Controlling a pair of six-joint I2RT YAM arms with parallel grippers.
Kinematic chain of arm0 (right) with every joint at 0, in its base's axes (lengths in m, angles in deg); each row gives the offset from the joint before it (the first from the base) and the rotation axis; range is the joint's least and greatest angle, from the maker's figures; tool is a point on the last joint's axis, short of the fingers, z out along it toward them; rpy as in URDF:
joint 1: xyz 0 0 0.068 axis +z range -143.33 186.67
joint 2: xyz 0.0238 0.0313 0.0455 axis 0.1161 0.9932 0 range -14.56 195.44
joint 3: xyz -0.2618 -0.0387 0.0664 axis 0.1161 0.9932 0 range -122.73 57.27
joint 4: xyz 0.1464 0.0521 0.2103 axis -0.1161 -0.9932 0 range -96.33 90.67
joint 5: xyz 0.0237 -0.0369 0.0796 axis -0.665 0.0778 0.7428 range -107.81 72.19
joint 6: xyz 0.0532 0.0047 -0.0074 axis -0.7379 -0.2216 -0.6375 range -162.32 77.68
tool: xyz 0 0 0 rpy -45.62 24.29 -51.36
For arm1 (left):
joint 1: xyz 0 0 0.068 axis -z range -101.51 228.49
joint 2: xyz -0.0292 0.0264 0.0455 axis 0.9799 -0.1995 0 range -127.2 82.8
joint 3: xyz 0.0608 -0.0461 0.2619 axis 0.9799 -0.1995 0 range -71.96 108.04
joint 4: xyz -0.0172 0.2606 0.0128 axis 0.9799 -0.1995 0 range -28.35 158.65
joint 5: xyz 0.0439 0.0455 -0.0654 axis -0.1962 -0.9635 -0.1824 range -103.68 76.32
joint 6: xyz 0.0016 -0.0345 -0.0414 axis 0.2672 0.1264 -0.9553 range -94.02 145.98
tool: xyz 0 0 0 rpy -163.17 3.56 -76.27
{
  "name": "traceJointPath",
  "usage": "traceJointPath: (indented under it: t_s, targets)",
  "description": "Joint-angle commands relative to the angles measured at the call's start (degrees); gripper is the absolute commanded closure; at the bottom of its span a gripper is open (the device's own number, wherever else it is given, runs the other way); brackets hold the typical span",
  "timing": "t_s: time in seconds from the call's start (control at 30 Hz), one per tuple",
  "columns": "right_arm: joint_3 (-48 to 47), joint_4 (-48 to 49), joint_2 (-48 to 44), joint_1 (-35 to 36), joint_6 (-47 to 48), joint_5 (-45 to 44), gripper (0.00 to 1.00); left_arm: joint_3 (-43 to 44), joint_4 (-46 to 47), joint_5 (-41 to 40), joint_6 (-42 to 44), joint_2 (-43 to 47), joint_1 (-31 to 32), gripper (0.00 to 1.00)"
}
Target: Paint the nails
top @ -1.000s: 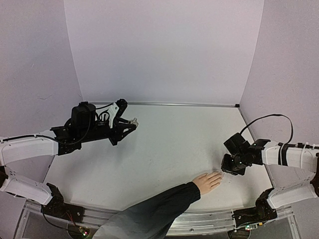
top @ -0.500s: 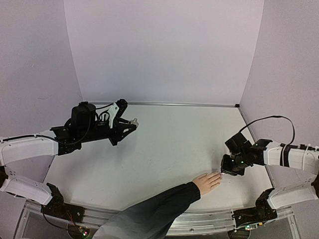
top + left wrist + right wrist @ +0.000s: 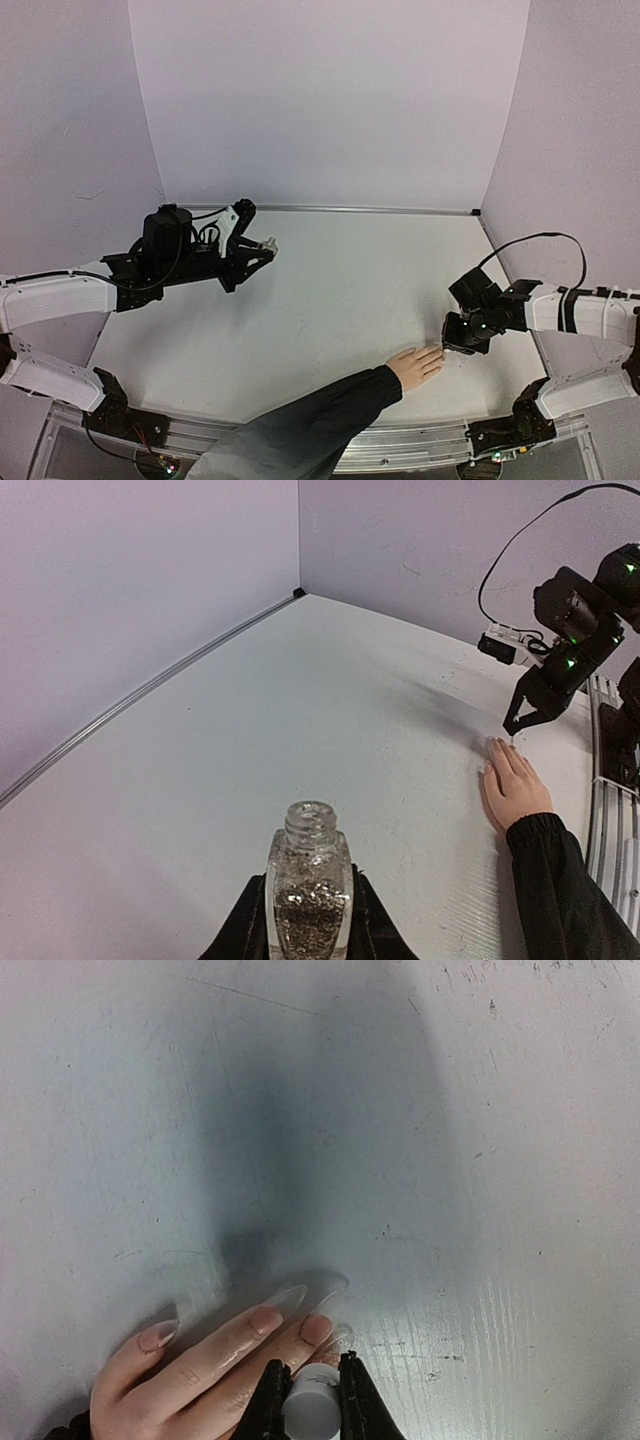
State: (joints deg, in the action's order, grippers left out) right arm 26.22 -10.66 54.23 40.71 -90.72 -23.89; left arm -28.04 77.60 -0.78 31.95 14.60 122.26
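Observation:
A pale hand [image 3: 415, 364] in a long black sleeve [image 3: 300, 425] lies flat near the table's front edge, fingers pointing right. Its long clear nails [image 3: 290, 1298] show in the right wrist view. My right gripper [image 3: 455, 343] is shut on a small white brush cap [image 3: 312, 1405] and holds it right over the fingertips [image 3: 318, 1328]; the brush tip is hidden under the cap. My left gripper [image 3: 262, 247] is shut on an open clear glass bottle [image 3: 309, 888] of dark glitter polish, held upright above the table's left side.
The white table [image 3: 340, 290] is walled by pale lilac panels at the back and both sides. A black cable [image 3: 530, 242] loops off the right arm. A metal rail [image 3: 400, 445] runs along the front edge.
My right gripper has shifted slightly over the fingertips, staying low with the cap. The left arm and the hand have not moved.

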Motion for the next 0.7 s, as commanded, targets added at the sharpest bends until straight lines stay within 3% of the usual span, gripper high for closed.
traceJointPath:
  t_s: [0.0, 0.67]
  targets:
    - [-0.6, -1.5, 0.4, -0.2, -1.0, -1.9, 1.0, 2.9, 1.4, 0.5, 0.0, 1.7, -0.3, 1.0]
    - [0.2, -0.7, 2.2, -0.2, -3.7, -4.3, 1.0, 2.6, 1.3, 0.1, 0.2, 2.1, -0.3, 1.0]
